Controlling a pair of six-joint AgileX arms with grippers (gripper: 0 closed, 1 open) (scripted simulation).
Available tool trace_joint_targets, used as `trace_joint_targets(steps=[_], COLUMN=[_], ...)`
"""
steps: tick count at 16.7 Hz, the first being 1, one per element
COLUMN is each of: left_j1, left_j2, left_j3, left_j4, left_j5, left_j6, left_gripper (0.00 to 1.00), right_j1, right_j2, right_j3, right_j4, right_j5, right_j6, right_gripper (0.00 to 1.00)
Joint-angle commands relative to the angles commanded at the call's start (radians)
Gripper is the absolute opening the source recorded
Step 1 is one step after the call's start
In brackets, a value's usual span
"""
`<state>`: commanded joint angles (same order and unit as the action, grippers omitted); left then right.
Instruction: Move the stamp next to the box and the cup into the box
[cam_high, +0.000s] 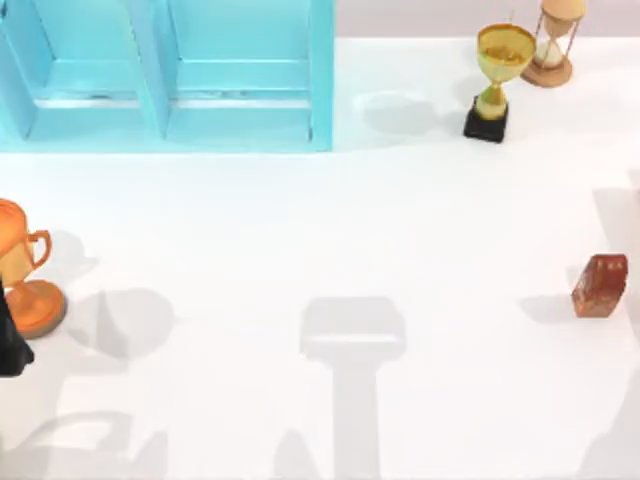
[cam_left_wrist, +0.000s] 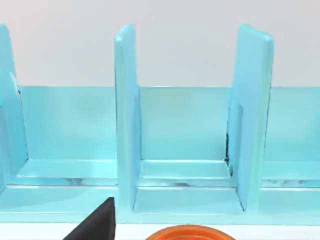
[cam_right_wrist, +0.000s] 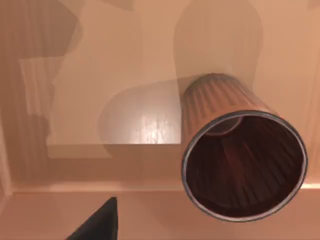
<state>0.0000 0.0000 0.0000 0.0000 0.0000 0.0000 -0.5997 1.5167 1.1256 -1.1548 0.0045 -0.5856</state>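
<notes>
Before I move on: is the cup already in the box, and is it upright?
The cup stands upright on a brownish floor with walls around it, its dark inside empty, as the right wrist view shows. Whether that enclosure is the box, cannot tell.

ribbed glossy cup, speckled stamp

White table carries stamp, trophies, hourglass.

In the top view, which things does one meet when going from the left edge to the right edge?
Orange trophy cup → blue shelf unit → gold trophy cup → hourglass → stamp.
</notes>
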Motion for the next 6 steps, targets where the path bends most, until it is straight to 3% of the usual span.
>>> trace_joint_targets(steps=[6], left_j1=[0.000], left_j2=[0.000], left_j3=[0.000], left_j4=[0.000], left_j5=[0.000], left_j6=[0.000], left_gripper=[1.00], right_j1=[0.002], right_j2=[-0.038], right_j3=[0.164], right_j4=[-0.187], right_j5=[0.001], right_j6=[-0.002], right_gripper=[1.00])
